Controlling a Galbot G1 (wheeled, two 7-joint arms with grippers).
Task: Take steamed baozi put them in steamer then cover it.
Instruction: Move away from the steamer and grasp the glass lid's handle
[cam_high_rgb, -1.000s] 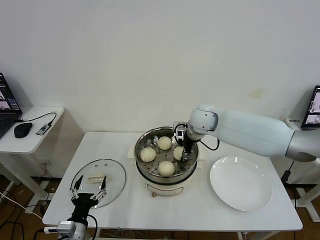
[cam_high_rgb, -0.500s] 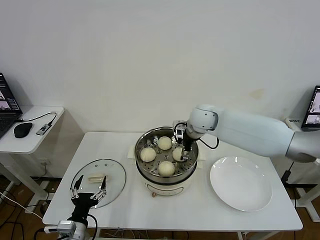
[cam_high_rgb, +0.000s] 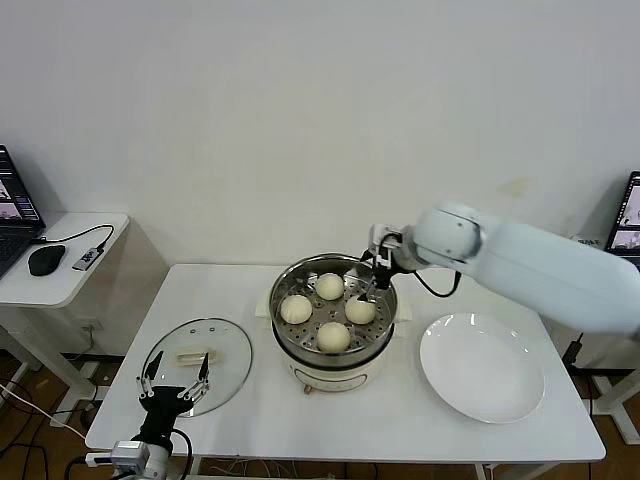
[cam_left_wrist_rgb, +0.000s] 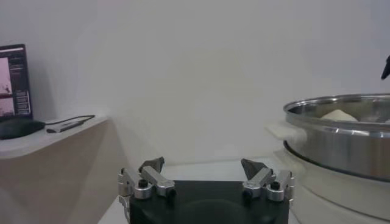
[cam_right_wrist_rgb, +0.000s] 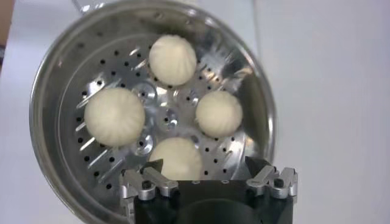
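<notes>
The steamer stands mid-table with four steamed baozi on its perforated tray: far, left, right and near. My right gripper hovers open and empty above the steamer's far right rim. The right wrist view looks down past the gripper at the steamer and its baozi. The cover, a glass lid with a cream handle, lies flat on the table's left. My left gripper is open at the cover's near edge; it also shows in the left wrist view.
An empty white plate lies right of the steamer. A side table with a laptop, mouse and cable stands left of the white table. The left wrist view shows the steamer's wall close by.
My right gripper has risen out of the steamer, leaving the fourth baozi on the tray. The left gripper has barely moved.
</notes>
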